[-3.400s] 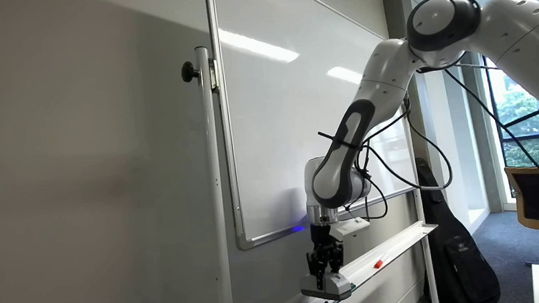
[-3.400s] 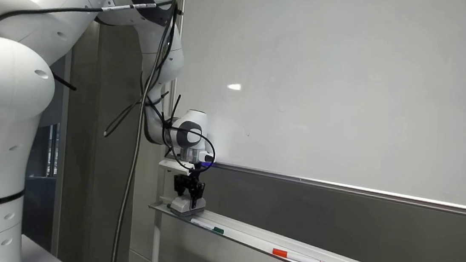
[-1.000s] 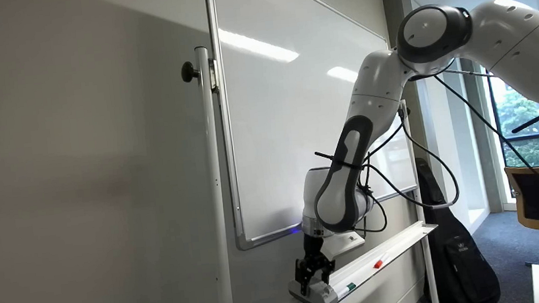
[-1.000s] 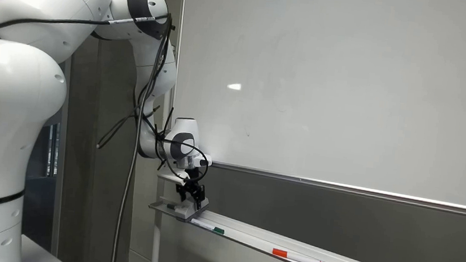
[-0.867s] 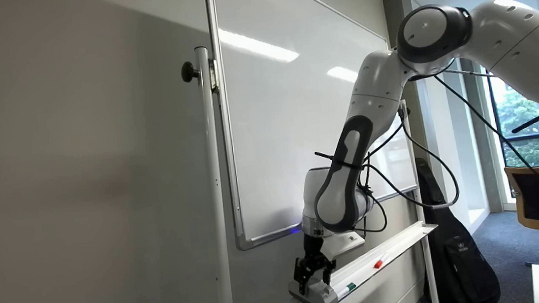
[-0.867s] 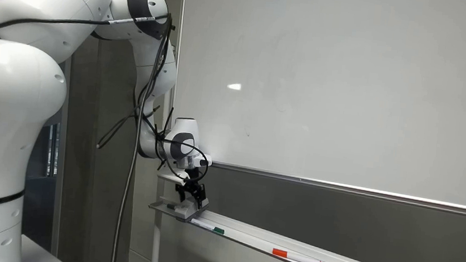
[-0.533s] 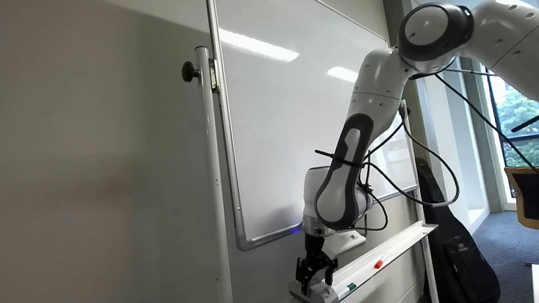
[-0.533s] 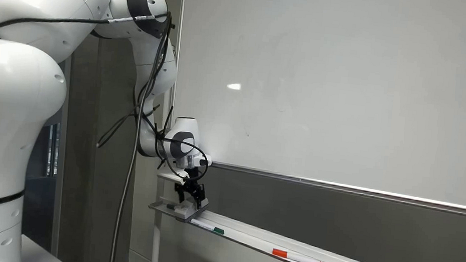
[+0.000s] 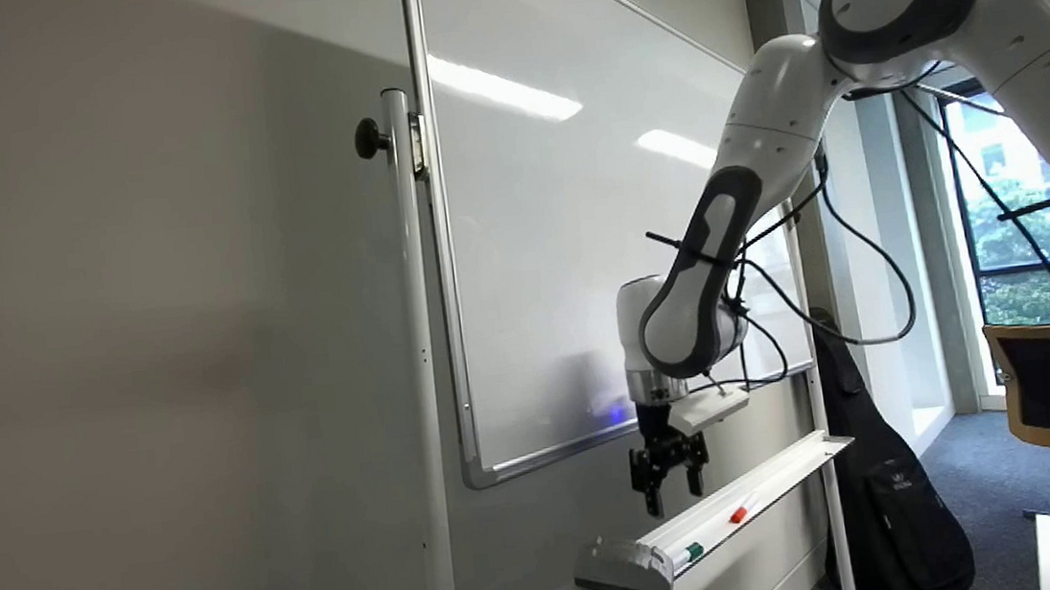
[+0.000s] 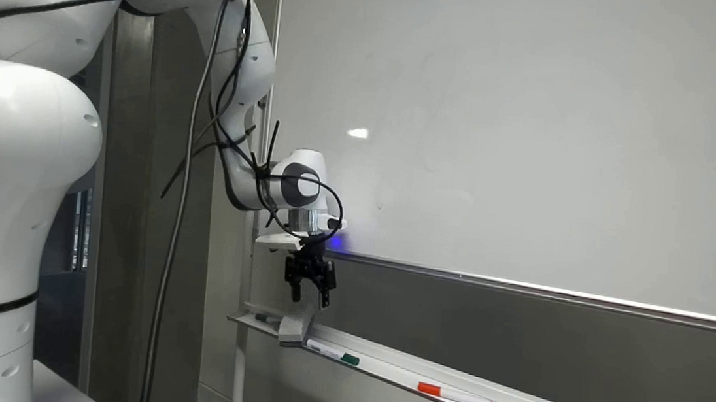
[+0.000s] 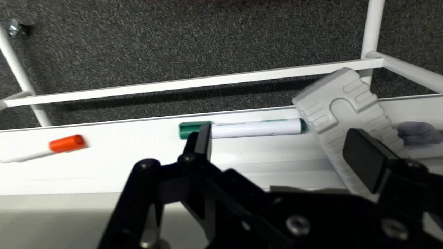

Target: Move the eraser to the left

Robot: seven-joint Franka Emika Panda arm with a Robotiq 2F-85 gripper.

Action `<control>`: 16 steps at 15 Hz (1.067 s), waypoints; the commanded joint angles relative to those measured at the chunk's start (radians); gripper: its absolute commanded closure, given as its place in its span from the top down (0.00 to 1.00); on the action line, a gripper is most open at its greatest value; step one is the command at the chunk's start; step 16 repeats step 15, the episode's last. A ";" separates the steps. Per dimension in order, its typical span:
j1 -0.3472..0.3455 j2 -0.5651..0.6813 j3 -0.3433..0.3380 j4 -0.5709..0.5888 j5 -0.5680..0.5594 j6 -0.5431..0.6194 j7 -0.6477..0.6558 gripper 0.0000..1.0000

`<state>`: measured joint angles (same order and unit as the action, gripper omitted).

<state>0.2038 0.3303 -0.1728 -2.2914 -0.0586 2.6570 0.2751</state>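
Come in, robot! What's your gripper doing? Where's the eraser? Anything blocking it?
Gripper open, nothing held, above tray. Eraser askew on tray, poking over its edge. Green-capped marker close beside it, maybe in the way.

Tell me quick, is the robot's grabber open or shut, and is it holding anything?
Gripper: open, holding nothing; the eraser lies apart from it, across the tray.

In the wrist view, one jaw of the gripper [image 11: 283,148] hides part of the eraser [image 11: 341,121]; past that jaw, a purplish patch [image 11: 418,133] is too blurred to name. Beyond the opposite jaw, an orange-capped marker [image 11: 67,143] is cut off.
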 commanded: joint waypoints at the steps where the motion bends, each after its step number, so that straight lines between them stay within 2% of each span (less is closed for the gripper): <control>1: -0.034 -0.224 -0.034 -0.126 -0.117 -0.117 0.072 1.00; 3: -0.084 -0.305 -0.015 -0.144 -0.141 -0.190 0.075 1.00; 6: -0.150 -0.376 0.020 -0.152 -0.099 -0.282 0.029 1.00; 9: -0.186 -0.390 0.044 -0.155 0.042 -0.349 -0.115 1.00; 10: -0.191 -0.381 0.049 -0.155 0.096 -0.361 -0.168 1.00; 11: -0.198 -0.362 0.060 -0.128 0.030 -0.338 -0.095 1.00; 13: -0.202 -0.361 0.064 -0.136 0.071 -0.344 -0.136 1.00; 16: -0.202 -0.361 0.066 -0.140 0.073 -0.344 -0.137 1.00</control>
